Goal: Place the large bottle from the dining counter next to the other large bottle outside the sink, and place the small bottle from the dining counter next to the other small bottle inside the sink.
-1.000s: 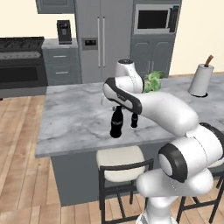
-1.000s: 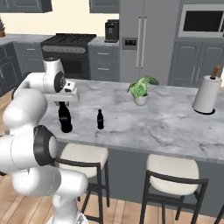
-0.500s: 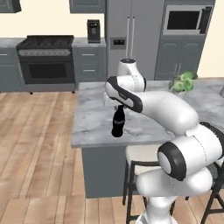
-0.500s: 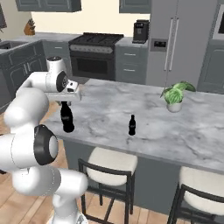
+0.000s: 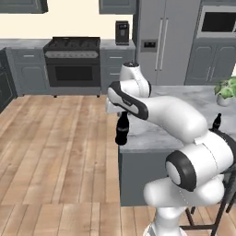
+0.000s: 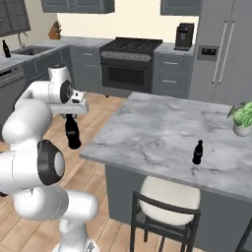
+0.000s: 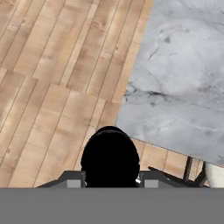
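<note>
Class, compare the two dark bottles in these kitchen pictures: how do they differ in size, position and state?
The large bottle is clearly bigger than the small bottle. The large bottle hangs in the claw, held by its neck, off the corner of the dining counter and over the wooden floor; the small bottle stands on that counter, untouched. Both are dark, upright and similar in shape.

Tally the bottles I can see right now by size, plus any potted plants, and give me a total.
Large dark bottles: 2, the large bottle held in the tool over the floor and the far large bottle.
Small dark bottles: 1, the small bottle on the dining counter.
Potted plants: 1, the potted plant.
Total: 4
</note>
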Motion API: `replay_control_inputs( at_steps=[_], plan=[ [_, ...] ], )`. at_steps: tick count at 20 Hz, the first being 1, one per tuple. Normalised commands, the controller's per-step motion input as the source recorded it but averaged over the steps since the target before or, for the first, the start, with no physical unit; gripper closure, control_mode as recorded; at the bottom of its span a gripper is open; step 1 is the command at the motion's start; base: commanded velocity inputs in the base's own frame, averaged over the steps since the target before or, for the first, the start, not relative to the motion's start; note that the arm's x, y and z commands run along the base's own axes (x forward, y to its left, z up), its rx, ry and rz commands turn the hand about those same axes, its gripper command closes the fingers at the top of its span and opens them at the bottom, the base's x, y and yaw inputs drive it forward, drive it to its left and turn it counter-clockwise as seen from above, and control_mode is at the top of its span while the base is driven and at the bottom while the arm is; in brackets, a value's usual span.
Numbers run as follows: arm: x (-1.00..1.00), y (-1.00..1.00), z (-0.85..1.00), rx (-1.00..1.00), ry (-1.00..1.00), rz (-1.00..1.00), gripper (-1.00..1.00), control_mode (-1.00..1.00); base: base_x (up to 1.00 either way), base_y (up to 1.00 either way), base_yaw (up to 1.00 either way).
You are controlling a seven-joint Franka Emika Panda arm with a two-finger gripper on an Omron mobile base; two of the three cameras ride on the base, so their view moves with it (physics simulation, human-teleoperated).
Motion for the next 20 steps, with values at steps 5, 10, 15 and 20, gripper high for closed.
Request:
replay_control_inputs(
  at_steps=[5, 10, 15, 20],
  plan=[
    [0.0, 0.0, 0.0, 0.0, 0.0, 0.0, 1.0, 1.0, 0.47, 0.43, -0.08],
    [0.0, 0.0, 0.0, 0.0, 0.0, 0.0, 1.0, 1.0, 0.55, 0.47, -0.14],
    [0.0, 0.0, 0.0, 0.0, 0.0, 0.0, 1.0, 1.0, 0.43, 0.58, -0.19],
    [0.0, 0.0, 0.0, 0.0, 0.0, 0.0, 1.0, 1.0, 0.25, 0.62, -0.22]
  ],
)
